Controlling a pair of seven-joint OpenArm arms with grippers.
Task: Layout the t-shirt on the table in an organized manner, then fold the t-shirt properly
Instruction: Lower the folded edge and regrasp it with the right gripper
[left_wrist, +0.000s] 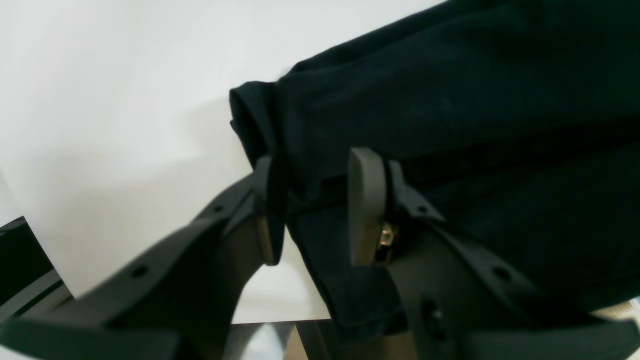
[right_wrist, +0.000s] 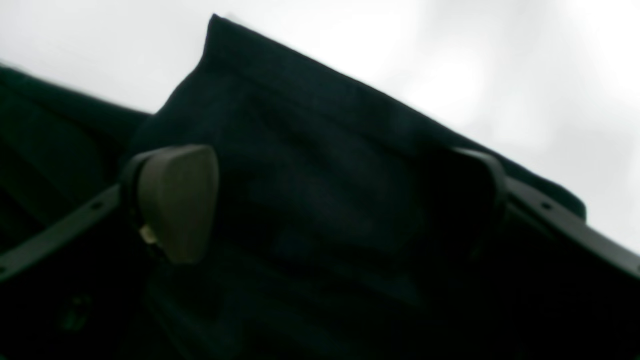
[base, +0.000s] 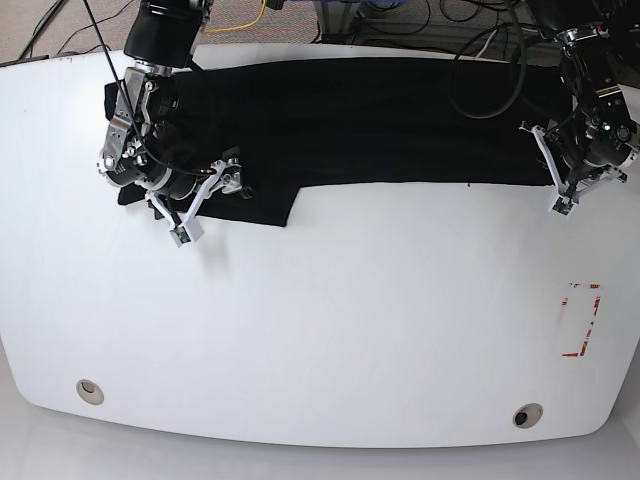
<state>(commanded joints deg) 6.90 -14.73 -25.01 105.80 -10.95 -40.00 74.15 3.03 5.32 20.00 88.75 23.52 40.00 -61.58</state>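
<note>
The black t-shirt (base: 380, 120) lies spread along the far side of the white table (base: 350, 330), one sleeve (base: 262, 205) pointing toward the front. At its right end my left gripper (left_wrist: 315, 210) is partly open over the edge of the t-shirt (left_wrist: 450, 125), with nothing held between the pads. At the left end my right gripper (right_wrist: 325, 200) stands open, its fingers (right_wrist: 175, 200) wide apart over a flat corner of the t-shirt (right_wrist: 300, 150). The far finger is dim against the cloth.
Red tape marks (base: 583, 320) sit near the table's right edge. Two round grommet holes (base: 90, 390) (base: 527, 415) are near the front edge. Cables (base: 400, 20) run behind the far edge. The dark table edge (left_wrist: 30, 270) shows low in the left wrist view.
</note>
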